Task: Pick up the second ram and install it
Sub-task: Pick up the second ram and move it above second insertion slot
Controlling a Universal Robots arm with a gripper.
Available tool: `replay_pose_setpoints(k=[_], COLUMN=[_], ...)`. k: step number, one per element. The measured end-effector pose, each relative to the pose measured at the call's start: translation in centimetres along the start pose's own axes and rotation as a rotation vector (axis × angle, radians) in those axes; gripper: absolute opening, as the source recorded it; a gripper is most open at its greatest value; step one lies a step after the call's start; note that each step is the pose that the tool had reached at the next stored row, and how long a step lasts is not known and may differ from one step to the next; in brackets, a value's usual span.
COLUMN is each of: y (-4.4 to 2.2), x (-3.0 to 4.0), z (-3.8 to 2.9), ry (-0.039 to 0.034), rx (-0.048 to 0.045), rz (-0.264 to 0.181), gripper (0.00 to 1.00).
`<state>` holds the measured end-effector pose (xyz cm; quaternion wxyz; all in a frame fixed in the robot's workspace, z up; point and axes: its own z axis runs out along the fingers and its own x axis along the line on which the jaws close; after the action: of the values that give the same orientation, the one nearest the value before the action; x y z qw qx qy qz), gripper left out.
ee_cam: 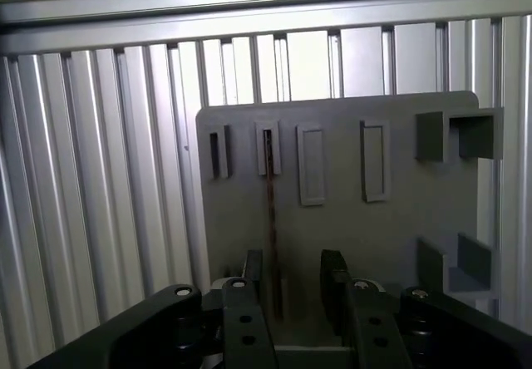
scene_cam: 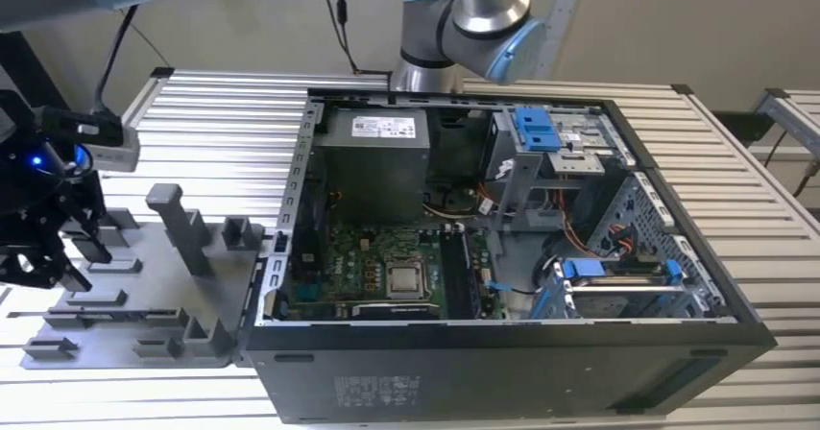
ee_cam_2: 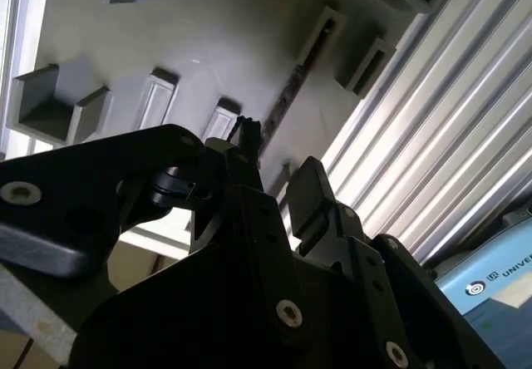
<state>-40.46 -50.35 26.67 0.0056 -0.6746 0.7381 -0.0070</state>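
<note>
Exterior view, starting at nine o'clock: the tool (scene_cam: pixel 52 257) hangs over a grey holder plate (scene_cam: pixel 134 300) that lies on the slatted aluminium tabletop (scene_cam: pixel 218 113). In both wrist views the tool is released, its two dark fingers (ee_cam: pixel 252 273) spread with a clear gap between them. The second ram (ee_cam: pixel 270 211) stands on edge in a narrow slot of the plate, a thin dark strip that runs in between the fingers. It sits close beside one finger and apart from the other; whether it touches the near one I cannot tell. Other slots and raised pockets of the plate flank it.

Toward the centre of the exterior view, an open computer case (scene_cam: pixel 513 372) lies on its side just beside the plate. Its motherboard (scene_cam: pixel 384 267) faces up, and blue drive-bay clips (scene_cam: pixel 539 128) sit toward two o'clock. The arm's base (scene_cam: pixel 462 17) rises at twelve o'clock behind the case. At three o'clock more slats show, with a plain beige wall (scene_cam: pixel 666 17) behind them.
</note>
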Motion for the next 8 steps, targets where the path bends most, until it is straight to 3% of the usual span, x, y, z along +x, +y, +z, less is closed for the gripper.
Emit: replay_pose_setpoints(k=[8], y=[0.16], x=[0.02], z=[1.07], ry=[0.0013], rx=[0.0001], rz=[-0.004], gripper=[0.42])
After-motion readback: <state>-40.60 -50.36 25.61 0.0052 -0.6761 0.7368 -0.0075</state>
